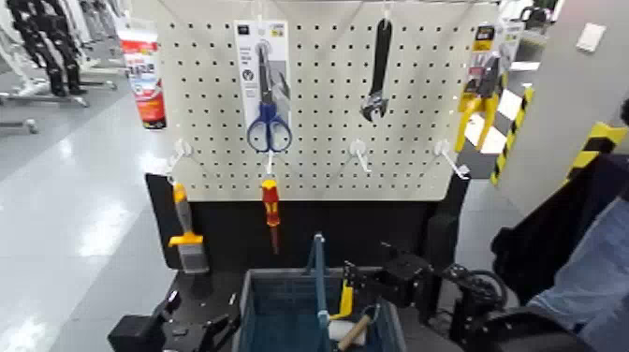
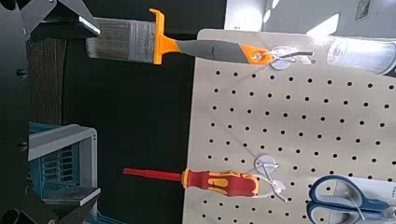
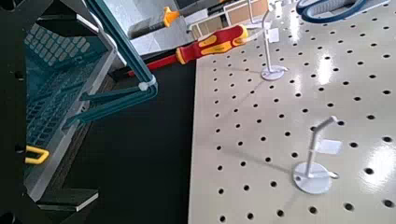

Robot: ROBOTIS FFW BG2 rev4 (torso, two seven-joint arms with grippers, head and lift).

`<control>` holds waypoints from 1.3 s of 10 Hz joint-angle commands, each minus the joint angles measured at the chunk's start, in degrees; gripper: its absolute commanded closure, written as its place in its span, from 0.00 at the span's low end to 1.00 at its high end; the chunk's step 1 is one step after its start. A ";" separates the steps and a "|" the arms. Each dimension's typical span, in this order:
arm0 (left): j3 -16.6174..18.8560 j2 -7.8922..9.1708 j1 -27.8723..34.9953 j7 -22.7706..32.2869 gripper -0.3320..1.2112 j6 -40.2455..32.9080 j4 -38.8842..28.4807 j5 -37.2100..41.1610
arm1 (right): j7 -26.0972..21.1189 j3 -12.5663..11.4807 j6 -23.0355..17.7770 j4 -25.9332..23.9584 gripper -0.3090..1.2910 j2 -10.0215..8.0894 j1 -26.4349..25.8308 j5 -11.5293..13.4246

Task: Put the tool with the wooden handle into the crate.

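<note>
We find the wooden-handled tool, light brown with a pale loop, lying tilted inside the crate, toward its right side; the crate is blue-grey, gridded, upright, its central handle bar raised.

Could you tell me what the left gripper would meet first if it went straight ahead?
Probably the black panel below the pegboard; the left gripper seems to point there, though its exact height and depth are unclear.

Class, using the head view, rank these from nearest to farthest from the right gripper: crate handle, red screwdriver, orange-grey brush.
1. Crate handle: just left of the gripper.
2. Red screwdriver: farther left.
3. Orange-grey brush: far left.
</note>
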 commanded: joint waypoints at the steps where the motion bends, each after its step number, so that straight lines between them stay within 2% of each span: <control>1: -0.07 -0.07 -0.10 0.00 0.29 0.21 0.00 0.00 | -4.32 -3.06 -1.52 -7.92 0.24 1.22 5.65 3.20; 4: 0.02 0.11 -0.27 0.00 0.29 0.48 0.00 0.00 | -7.92 -5.52 -9.87 -10.56 0.26 3.59 13.38 4.96; 6: -0.15 0.20 -0.45 -0.09 0.29 0.83 0.00 0.00 | -10.21 -6.48 -15.32 -11.61 0.26 4.03 17.69 5.14; 8: -0.33 0.37 -0.63 -0.18 0.29 1.18 0.00 0.00 | -11.26 -6.84 -17.69 -12.75 0.26 4.29 21.64 6.89; 10: -0.33 0.46 -0.63 -0.35 0.29 1.53 -0.09 0.00 | -13.55 -7.01 -21.73 -12.23 0.26 4.73 25.16 7.42; 13: -0.24 0.55 -0.54 -0.35 0.29 1.79 -0.26 -0.09 | -23.39 -7.98 -33.86 -9.50 0.27 7.81 30.52 10.50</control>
